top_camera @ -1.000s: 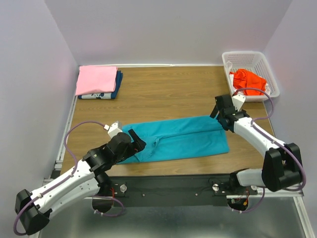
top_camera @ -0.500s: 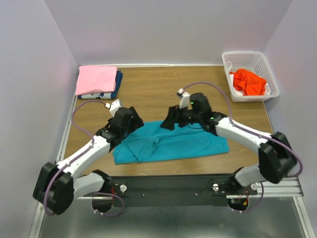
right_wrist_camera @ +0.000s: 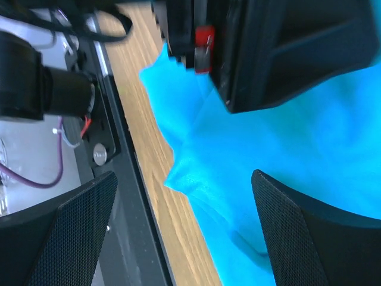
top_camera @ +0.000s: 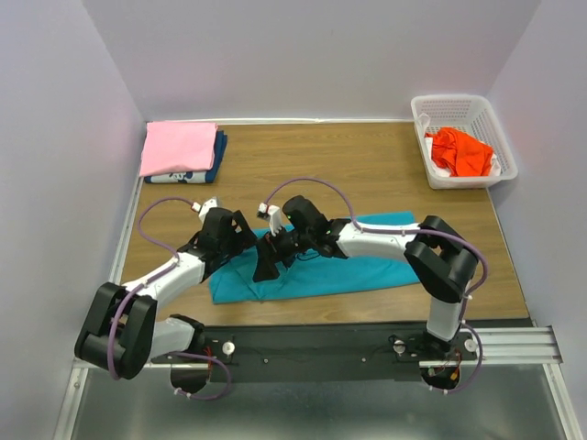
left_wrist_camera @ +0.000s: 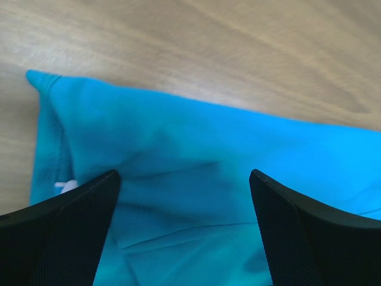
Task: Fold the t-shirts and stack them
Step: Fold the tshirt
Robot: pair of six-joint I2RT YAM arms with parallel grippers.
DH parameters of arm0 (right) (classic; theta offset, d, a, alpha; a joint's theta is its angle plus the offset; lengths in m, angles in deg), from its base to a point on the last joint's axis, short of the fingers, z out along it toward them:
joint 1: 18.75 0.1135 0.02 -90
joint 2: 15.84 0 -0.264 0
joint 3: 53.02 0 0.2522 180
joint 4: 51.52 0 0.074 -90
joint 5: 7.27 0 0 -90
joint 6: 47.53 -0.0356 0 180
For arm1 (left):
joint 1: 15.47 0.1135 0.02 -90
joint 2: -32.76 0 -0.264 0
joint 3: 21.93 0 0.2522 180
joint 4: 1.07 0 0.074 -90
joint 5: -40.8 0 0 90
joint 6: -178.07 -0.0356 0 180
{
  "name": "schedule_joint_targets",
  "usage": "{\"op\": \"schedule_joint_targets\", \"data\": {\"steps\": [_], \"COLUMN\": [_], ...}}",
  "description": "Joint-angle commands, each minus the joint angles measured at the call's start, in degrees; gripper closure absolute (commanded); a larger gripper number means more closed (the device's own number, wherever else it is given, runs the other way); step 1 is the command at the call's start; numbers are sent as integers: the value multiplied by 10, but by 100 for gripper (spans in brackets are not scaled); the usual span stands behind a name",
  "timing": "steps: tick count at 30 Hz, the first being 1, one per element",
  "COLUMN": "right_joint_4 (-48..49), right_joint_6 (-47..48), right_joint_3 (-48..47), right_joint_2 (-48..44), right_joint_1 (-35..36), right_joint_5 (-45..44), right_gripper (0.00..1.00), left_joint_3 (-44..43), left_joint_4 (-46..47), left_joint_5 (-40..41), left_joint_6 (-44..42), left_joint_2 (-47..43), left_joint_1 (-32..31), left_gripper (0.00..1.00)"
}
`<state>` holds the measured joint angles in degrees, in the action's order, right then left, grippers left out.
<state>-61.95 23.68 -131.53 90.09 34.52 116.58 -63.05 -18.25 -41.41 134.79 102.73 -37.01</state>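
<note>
Teal t-shirt (top_camera: 353, 273) lying as a long band near the front edge of the table (top_camera: 321, 170), with both grippers over its left end.
The left gripper (left_wrist_camera: 183, 174) and right gripper (right_wrist_camera: 184, 174) have their fingers spread wide and grasp nothing; teal cloth shows between them. Farther back, the pink t-shirt (top_camera: 179, 147) lies on the dark blue t-shirt (top_camera: 218, 158) in the far left corner. The orange-red t-shirt (top_camera: 461, 151) sits in the white basket (top_camera: 459, 101) at the far right.

Crowded near-left, open behind
Left hand (top_camera: 249, 243) and right hand (top_camera: 264, 272) close together — bare bench (top_camera: 312, 165) between shirt stack (top_camera: 179, 147) and basket (top_camera: 459, 98).
</note>
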Motion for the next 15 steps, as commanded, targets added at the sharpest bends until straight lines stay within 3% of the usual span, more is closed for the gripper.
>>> {"op": "schedule_joint_targets", "data": {"steps": [1,8,15], "right_joint_4": [2,-32,-53], "right_joint_6": [12,-12,-58], "right_joint_3": [-20,16,152], "right_joint_2": [30,-5,-108], "right_joint_1": [15,16,15], "right_joint_5": [-31,-143,-272], "right_gripper": [0,0,0], "left_joint_3": [20,22,8], "left_joint_4": [32,32,0], "left_joint_5": [-37,-33,8], "left_joint_6": [-5,-7,-11], "left_joint_2": [17,23,13], "left_joint_1": [13,21,27], "left_gripper": [2,2,2]}}
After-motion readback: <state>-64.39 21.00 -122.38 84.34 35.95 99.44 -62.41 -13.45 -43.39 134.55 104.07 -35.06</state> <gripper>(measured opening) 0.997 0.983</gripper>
